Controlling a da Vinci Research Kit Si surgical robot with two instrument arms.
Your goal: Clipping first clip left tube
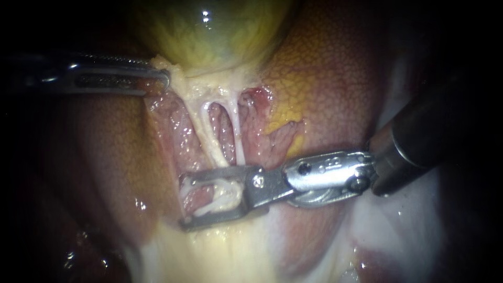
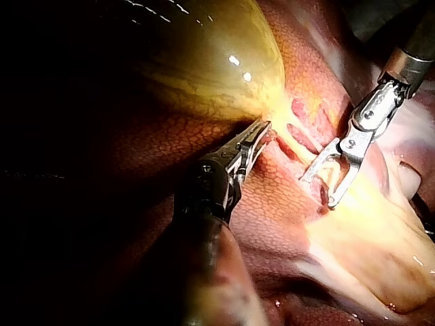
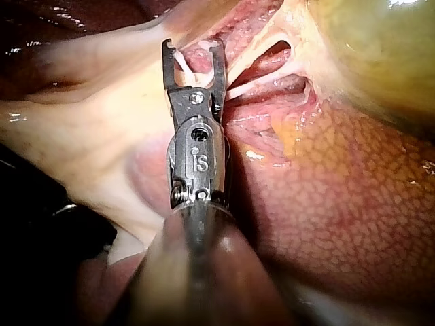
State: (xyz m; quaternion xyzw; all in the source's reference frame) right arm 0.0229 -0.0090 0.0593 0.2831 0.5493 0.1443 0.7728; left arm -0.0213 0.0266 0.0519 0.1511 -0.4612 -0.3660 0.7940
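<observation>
Endoscope view showed the left tube (image 1: 208, 139) running nearly upright from the gallbladder (image 1: 209, 36) down between the spread jaws of the right instrument (image 1: 184, 203), which pointed leftward across it. The left instrument (image 1: 165, 79) pinched the gallbladder's pale neck with its jaws.

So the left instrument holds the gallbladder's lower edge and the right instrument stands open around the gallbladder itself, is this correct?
Not quite. The right instrument stands open around a tube below the gallbladder, not around the gallbladder itself; the endoscope view shows it. The left instrument does hold the gallbladder's lower edge.
</observation>
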